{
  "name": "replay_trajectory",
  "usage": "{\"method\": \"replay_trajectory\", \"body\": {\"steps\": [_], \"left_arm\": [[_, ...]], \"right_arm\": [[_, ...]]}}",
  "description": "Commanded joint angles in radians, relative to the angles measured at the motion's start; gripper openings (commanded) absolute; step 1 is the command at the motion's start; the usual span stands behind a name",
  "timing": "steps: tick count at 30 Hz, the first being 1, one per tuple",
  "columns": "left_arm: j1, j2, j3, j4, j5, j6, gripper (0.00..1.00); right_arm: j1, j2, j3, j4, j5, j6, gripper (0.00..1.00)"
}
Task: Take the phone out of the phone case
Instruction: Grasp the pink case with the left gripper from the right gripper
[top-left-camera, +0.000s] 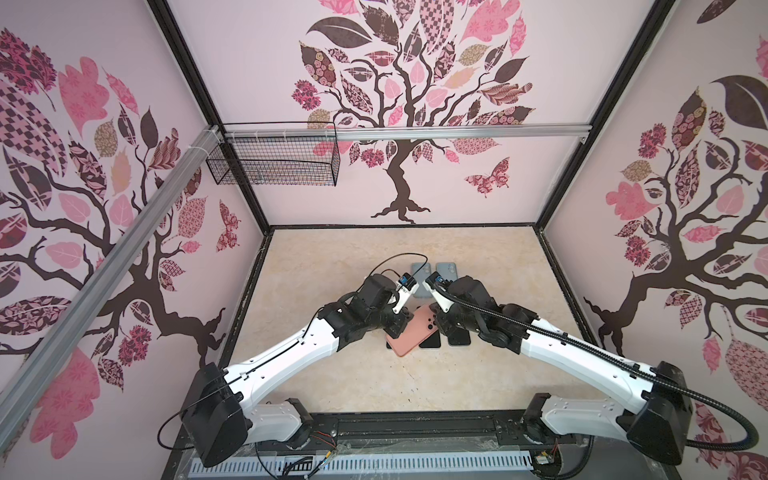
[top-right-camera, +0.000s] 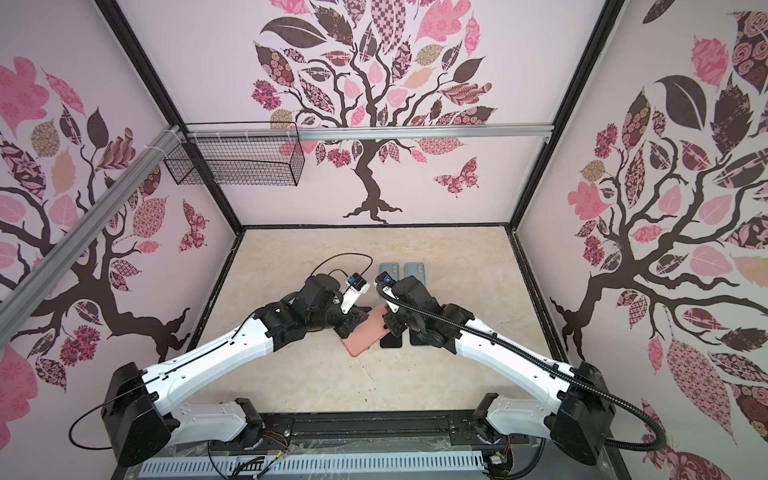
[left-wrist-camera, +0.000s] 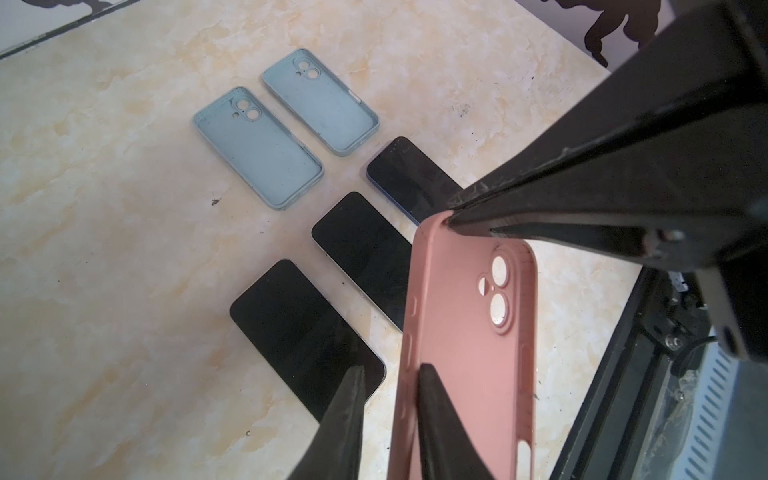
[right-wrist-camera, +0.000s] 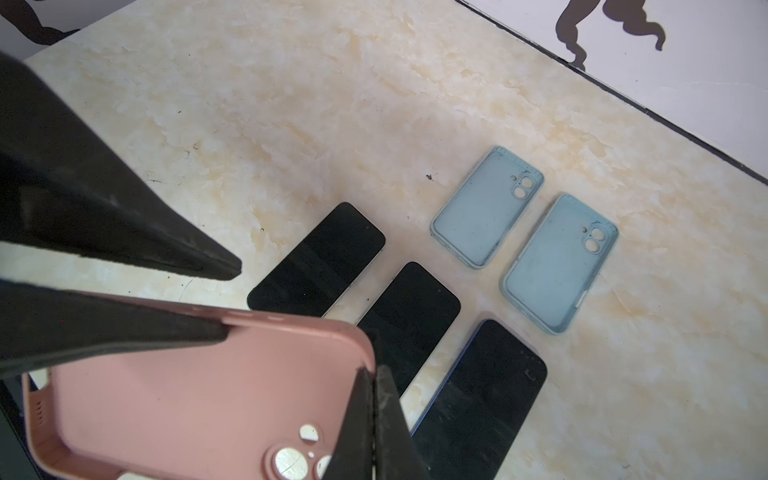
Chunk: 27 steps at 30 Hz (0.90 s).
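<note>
- While both arms meet over the middle of the table (top-left-camera: 332, 382), the pink case (top-left-camera: 409, 332) hangs between them. It is lifted clear of the top and tilted, with its hollow side turned toward both wrist cameras.
- The right gripper (right-wrist-camera: 374, 374) has its fingers closed tight on the rim of the case's short end, beside the camera cut-outs.
- The left gripper (left-wrist-camera: 390, 370) has its fingers parted, one to either side of a long edge of the case.
- One finger (left-wrist-camera: 440, 415) lies inside the case. The other stands off with a gap showing, so there is no pinch on that side.
- Pale table shows through the camera holes (no lens sits behind them), so the case looks empty. Its inner side shows in both wrist views, with no phone in it.
- Three phones (left-wrist-camera: 365, 249) lie screen-up in a row on the table, side by side and close together. They sit right under the raised case, which covers part of the row in both top views.
- Two blue cases (left-wrist-camera: 257, 145) lie hollow side up, side by side. They are just beyond the phones toward the back wall and touch neither the phones nor each other.
</note>
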Motion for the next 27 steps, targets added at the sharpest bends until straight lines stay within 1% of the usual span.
{"method": "replay_trajectory", "body": {"steps": [1,2,12,15,16,17,18,19,20,21,22,24,27], "left_arm": [[-0.001,-0.009,0.028,-0.003,-0.004,0.014,0.19],[-0.001,-0.009,0.028,-0.005,-0.004,0.014,0.16],[-0.001,-0.026,0.009,0.001,-0.010,0.006,0.00],[0.000,-0.034,-0.006,0.020,-0.020,-0.009,0.00],[0.000,-0.033,-0.009,0.026,-0.029,-0.017,0.00],[0.000,-0.035,-0.015,0.031,-0.038,-0.035,0.00],[-0.001,-0.034,-0.019,0.038,-0.059,-0.052,0.00],[-0.001,-0.034,-0.021,0.045,-0.080,-0.070,0.00],[0.000,-0.030,-0.024,0.050,-0.110,-0.091,0.00],[0.001,-0.027,-0.024,0.055,-0.147,-0.115,0.00],[0.001,-0.023,-0.021,0.057,-0.184,-0.140,0.00],[0.012,-0.004,-0.012,0.062,-0.257,-0.200,0.00],[0.051,0.043,0.013,0.067,-0.269,-0.281,0.00]], "right_arm": [[0.004,-0.016,0.010,-0.003,0.006,0.002,0.00],[0.004,-0.016,0.013,-0.003,0.006,0.003,0.00],[0.004,-0.032,0.005,0.028,0.009,0.028,0.00],[0.004,-0.057,-0.011,0.057,0.025,0.044,0.00],[0.004,-0.070,-0.020,0.072,0.034,0.053,0.05],[0.003,-0.087,-0.029,0.088,0.046,0.066,0.22],[0.003,-0.105,-0.040,0.105,0.061,0.081,0.44],[0.004,-0.125,-0.054,0.123,0.074,0.095,0.58],[0.004,-0.145,-0.069,0.141,0.093,0.115,0.69],[0.004,-0.166,-0.088,0.160,0.117,0.140,0.78],[0.003,-0.185,-0.106,0.177,0.143,0.161,0.83],[0.003,-0.218,-0.152,0.208,0.219,0.227,0.91],[0.004,-0.235,-0.191,0.188,0.348,0.343,0.96]]}}
